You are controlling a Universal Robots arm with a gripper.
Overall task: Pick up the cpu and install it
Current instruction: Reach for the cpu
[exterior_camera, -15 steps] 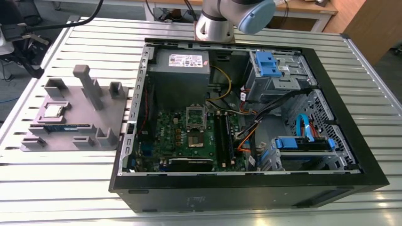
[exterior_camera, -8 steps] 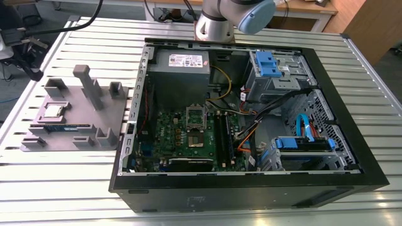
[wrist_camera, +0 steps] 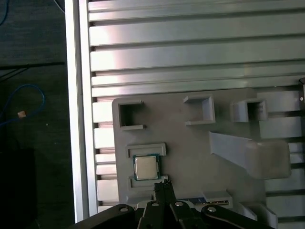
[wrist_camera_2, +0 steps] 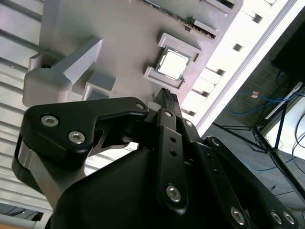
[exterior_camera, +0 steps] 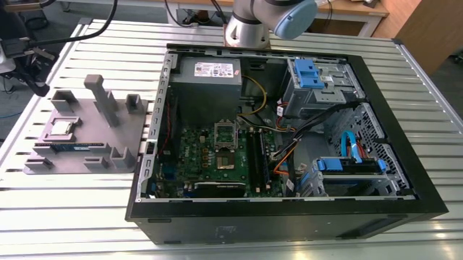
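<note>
The cpu point(exterior_camera: 60, 128) is a small square chip with a shiny metal top. It lies flat in a framed pocket of the grey tray point(exterior_camera: 94, 122), at the exterior view's left. Both wrist views show the cpu point(wrist_camera_2: 172, 63) point(wrist_camera: 145, 167) from above, with my gripper point(wrist_camera_2: 167, 95) point(wrist_camera: 163, 187) hanging well over the tray and its tips close beside the chip in the picture. The fingers are pressed together and hold nothing. The motherboard's socket point(exterior_camera: 225, 161) sits inside the open computer case point(exterior_camera: 289, 135) with its retention frame raised.
A blue-green memory stick point(exterior_camera: 69, 146) lies on the tray next to the cpu. Grey posts and brackets point(exterior_camera: 101, 97) stand up from the tray. The case holds a power supply point(exterior_camera: 210, 73), blue drive cages point(exterior_camera: 311, 76) and loose cables point(exterior_camera: 289, 141). The slatted metal table's edge point(wrist_camera: 76, 119) runs near the tray.
</note>
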